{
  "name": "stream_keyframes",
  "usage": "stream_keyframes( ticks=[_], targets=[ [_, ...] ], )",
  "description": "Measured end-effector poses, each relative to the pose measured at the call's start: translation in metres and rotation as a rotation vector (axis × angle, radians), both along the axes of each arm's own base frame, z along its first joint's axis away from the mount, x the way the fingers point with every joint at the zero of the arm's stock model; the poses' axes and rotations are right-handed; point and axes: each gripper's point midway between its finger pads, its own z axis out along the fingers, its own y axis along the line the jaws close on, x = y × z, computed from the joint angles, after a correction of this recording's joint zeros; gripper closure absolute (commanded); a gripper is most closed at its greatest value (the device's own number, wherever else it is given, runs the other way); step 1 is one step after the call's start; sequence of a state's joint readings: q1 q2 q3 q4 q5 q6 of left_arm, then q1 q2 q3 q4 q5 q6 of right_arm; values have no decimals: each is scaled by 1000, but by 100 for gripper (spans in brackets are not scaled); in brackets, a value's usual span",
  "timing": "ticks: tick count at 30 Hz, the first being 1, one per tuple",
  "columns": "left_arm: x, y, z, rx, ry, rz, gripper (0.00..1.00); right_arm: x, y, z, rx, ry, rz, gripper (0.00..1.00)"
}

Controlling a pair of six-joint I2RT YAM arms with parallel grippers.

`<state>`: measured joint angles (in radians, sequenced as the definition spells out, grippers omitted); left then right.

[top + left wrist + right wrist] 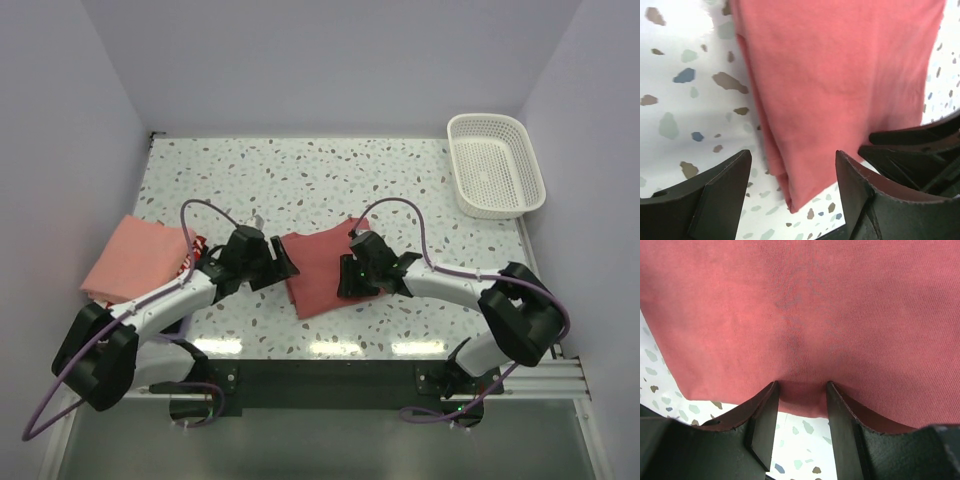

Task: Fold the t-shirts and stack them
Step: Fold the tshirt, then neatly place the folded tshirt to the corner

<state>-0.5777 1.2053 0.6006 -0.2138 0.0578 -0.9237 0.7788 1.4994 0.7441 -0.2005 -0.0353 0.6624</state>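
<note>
Looking down the left wrist camera, I see the left gripper (792,160) with its fingers (722,192) spread wide apart and pinching nothing. The folded corner of the brick-red t-shirt (840,75) lies on the table (685,100) just ahead of and between the two tips, and the cloth runs away from them toward the far side. Off to that gripper's outer side, well apart, sits a folded salmon-pink t-shirt (135,255).

The right gripper (801,390) stands about half closed over the near hem of the same brick-red shirt. Both tips overlap the cloth, and the hem crosses the gap between them. Faint creases lead up from that gap, but I cannot tell whether the cloth is truly pinched or only straddled.

From above, the two grippers face each other across the shirt, one at each side edge. A white basket (530,165) sits far beyond the right gripper, in the back corner.
</note>
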Motion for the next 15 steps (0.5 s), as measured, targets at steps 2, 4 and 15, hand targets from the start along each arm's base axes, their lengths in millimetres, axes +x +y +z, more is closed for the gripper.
stream_keyframes(
  ticks=[2, 4, 15],
  targets=[
    [3, 6, -9, 6, 21, 14, 27, 0, 0, 0, 0, 0, 0, 53],
    [5, 14, -19, 14, 44, 27, 27, 0, 0, 0, 1, 0, 0, 53],
    [29, 9, -43, -38, 43, 31, 33, 0, -2, 7, 4, -13, -4, 53]
  ],
)
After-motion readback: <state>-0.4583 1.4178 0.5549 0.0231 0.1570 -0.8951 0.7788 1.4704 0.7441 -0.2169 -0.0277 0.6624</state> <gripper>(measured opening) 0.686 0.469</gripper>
